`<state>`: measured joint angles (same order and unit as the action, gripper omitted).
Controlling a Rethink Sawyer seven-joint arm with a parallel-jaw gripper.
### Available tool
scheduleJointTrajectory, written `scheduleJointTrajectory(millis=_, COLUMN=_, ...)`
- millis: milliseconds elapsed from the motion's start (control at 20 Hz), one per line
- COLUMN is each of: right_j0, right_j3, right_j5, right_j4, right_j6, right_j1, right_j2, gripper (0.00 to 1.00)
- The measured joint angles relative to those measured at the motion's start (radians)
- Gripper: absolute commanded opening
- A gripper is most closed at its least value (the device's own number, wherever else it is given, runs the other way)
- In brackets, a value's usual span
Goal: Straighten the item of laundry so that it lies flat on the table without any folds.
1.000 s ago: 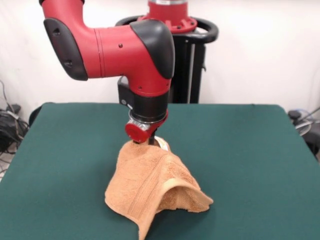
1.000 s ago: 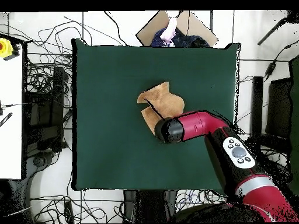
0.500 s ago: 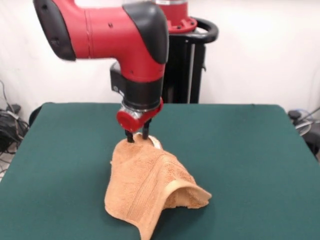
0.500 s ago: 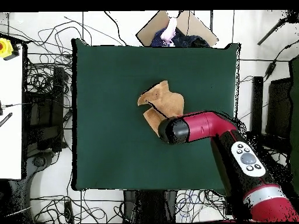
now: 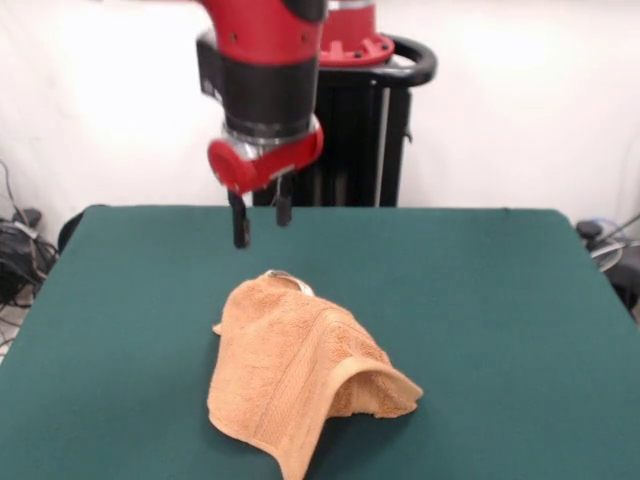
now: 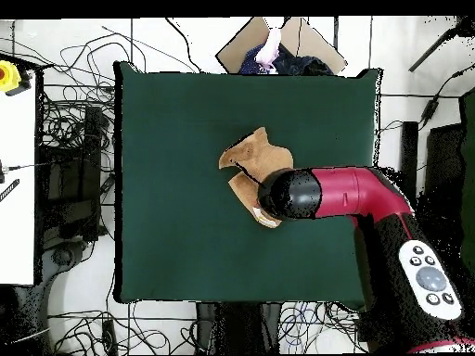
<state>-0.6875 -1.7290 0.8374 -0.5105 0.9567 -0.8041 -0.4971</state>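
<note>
Since the earlier frames the red and black arm has gone up: its gripper (image 5: 258,222), then down at the cloth's peak, now hangs clear above it at upper left-centre of the front view, two dark fingers a little apart w/ nothing between them; the cloth has kept its humped shape. Going left to right in the front view: bare dark green felt-like table top (image 5: 110,330), then the small orange-tan terry towel (image 5: 300,375) at lower centre, then more bare green. Task looks far from done: towel sits in a humped heap, a peak at its upper end w/ a bit of white showing, a woven band running down the left slope, a flap arched over a dark hollow at right; all folds still to be pulled out. Hard to see: overhead view, the arm's head covers the towel's (image 6: 252,162) lower right part and the gripper entirely; front view, towel's bottom tip is cut off at the frame edge, and the underside layers are hidden.
</note>
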Motion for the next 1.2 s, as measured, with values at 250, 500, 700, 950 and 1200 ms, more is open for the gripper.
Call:
scheduleJointTrajectory(millis=250, right_j0=0.004, right_j3=0.051, right_j5=0.049, right_j4=0.05, right_j6=0.0, right_j1=-0.038, right_j2=-0.001, gripper=1.0)
scheduleJointTrajectory(millis=500, right_j0=0.022, right_j3=0.121, right_j5=0.049, right_j4=0.077, right_j6=0.0, right_j1=-0.039, right_j2=0.004, gripper=1.0)
scheduleJointTrajectory(millis=700, right_j0=0.067, right_j3=0.224, right_j5=0.049, right_j4=0.119, right_j6=0.024, right_j1=-0.011, right_j2=0.043, gripper=1.0)
scheduleJointTrajectory(millis=950, right_j0=0.142, right_j3=0.385, right_j5=0.049, right_j4=0.176, right_j6=0.137, right_j1=0.064, right_j2=0.116, gripper=1.0)
scheduleJointTrajectory(millis=1200, right_j0=0.232, right_j3=0.568, right_j5=0.054, right_j4=0.227, right_j6=0.346, right_j1=0.163, right_j2=0.203, gripper=1.0)
